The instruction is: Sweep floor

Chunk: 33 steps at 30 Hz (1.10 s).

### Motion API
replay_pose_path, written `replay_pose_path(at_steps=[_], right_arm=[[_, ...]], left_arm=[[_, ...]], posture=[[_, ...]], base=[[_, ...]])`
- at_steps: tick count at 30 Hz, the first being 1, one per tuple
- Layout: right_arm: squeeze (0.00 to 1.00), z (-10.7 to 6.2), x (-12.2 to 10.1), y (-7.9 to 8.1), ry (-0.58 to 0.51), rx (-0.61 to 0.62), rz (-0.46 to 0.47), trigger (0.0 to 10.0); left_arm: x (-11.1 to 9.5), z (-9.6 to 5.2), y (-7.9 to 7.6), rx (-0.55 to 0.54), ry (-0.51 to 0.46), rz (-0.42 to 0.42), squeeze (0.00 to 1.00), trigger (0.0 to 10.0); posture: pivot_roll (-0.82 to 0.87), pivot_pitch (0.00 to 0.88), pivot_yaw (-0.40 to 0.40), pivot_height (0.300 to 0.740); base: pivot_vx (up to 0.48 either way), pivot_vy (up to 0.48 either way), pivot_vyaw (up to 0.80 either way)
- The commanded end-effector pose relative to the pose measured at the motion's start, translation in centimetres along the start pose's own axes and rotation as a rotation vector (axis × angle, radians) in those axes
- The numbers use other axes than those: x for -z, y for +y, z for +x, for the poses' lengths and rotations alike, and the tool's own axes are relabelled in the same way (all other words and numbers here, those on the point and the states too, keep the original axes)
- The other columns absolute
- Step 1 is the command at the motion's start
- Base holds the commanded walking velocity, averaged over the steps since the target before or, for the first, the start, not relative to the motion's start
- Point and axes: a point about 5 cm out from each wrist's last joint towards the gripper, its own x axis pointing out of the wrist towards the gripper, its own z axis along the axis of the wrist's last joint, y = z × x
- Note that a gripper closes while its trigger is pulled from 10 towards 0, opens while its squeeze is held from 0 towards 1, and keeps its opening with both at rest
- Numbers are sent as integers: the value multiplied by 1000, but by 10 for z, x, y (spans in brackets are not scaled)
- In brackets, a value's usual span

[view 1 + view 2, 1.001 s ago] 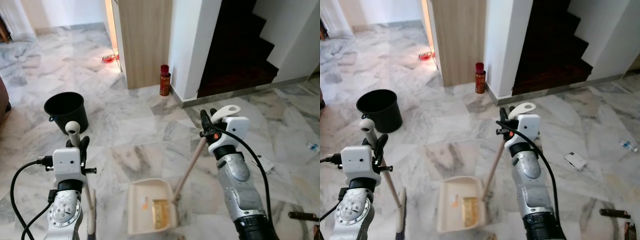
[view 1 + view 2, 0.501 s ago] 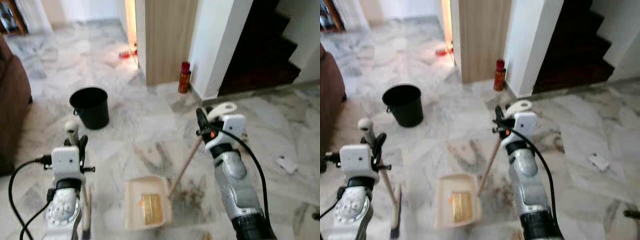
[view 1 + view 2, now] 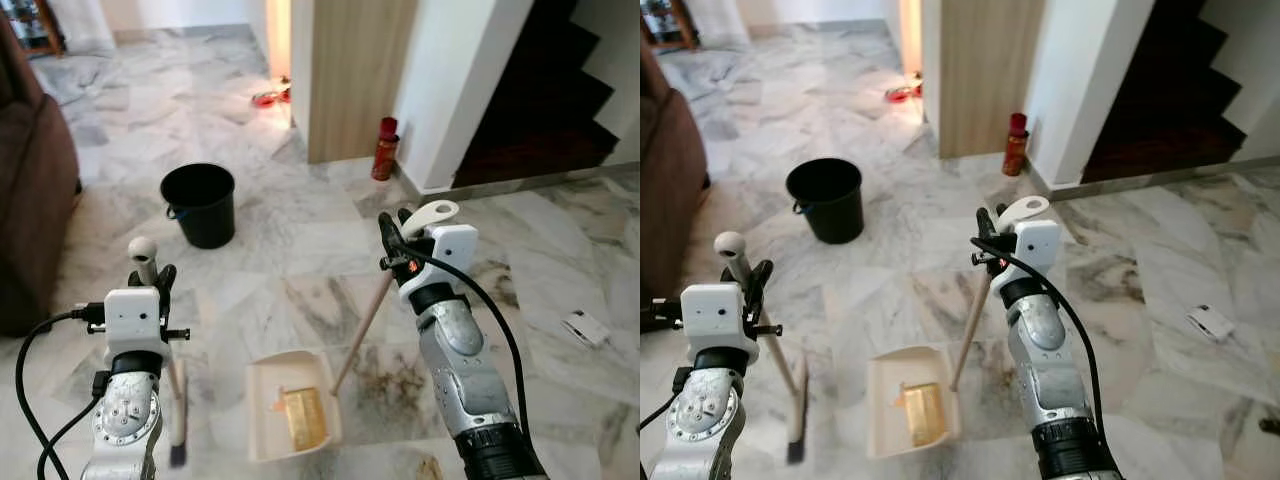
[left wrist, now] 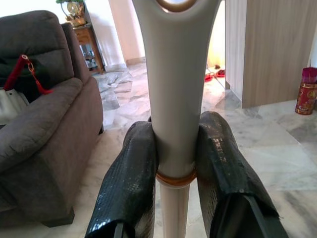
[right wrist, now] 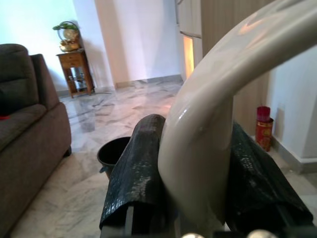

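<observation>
left eye view:
- step: sweep looks done, rubbish already in dustpan point(image 3: 292, 418); judged carry-to-bin stage
- left end effector point(image 3: 153, 283): clenched on broom point(image 3: 175, 400) handle, brush end down by the floor, just left of dustpan
- right end effector point(image 3: 392, 240): clenched on dustpan handle point(image 3: 362, 328), which slants down to the pan's right edge
- dustpan place: low on floor point(image 3: 300, 240), between the two arms
- load: 1 yellowish block point(image 3: 305, 418), 1 small orange scrap point(image 3: 279, 405)
- bucket point(image 3: 199, 204): 1, black, well ahead to the left, apart from pan
- next move: judged, get pan level over to bucket and tip; keep it flat so block stays in
- count: 1 broom, 1 dustpan, 1 red can point(image 3: 384, 149) at wall corner, 1 white card point(image 3: 586, 327) on floor far right
- marble: dark veining point(image 3: 385, 368) on floor right of pan, not dirt

right eye view:
- same scene; sofa point(image 3: 668, 190) edge at far left, stairs point(image 3: 1170, 100) top right

left wrist view:
- fingers point(image 4: 130, 183): both pressed on white broom grip, one each side
- background: sofa, small side stand, red can

right wrist view:
- fingers point(image 5: 137, 173): closed around curved cream handle
- background: bucket, sofa, red can
</observation>
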Motion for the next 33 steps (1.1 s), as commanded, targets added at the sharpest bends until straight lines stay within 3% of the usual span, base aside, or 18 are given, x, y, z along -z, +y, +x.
replay_pose_path(at_steps=[1,6,11,33], right_arm=[[0,1,-11,2,-46,-12,33,10000],[0,2,-11,5,-44,-25,44,10000],[0,2,-12,13,-53,-83,49,10000],[0,0,-12,21,-42,-133,91,10000]], left_arm=[[-11,1,1,-4,-50,10,0,10000],[-11,1,3,-11,-46,19,0,10000],[-10,0,4,-19,-43,23,0,10000],[-7,-6,3,-22,-35,32,0,10000]], posture=[[37,92,-10,740],[42,95,-10,740],[44,96,-10,740],[45,63,-14,740]], base=[[289,0,0],[0,0,0],[280,0,675],[316,0,0]])
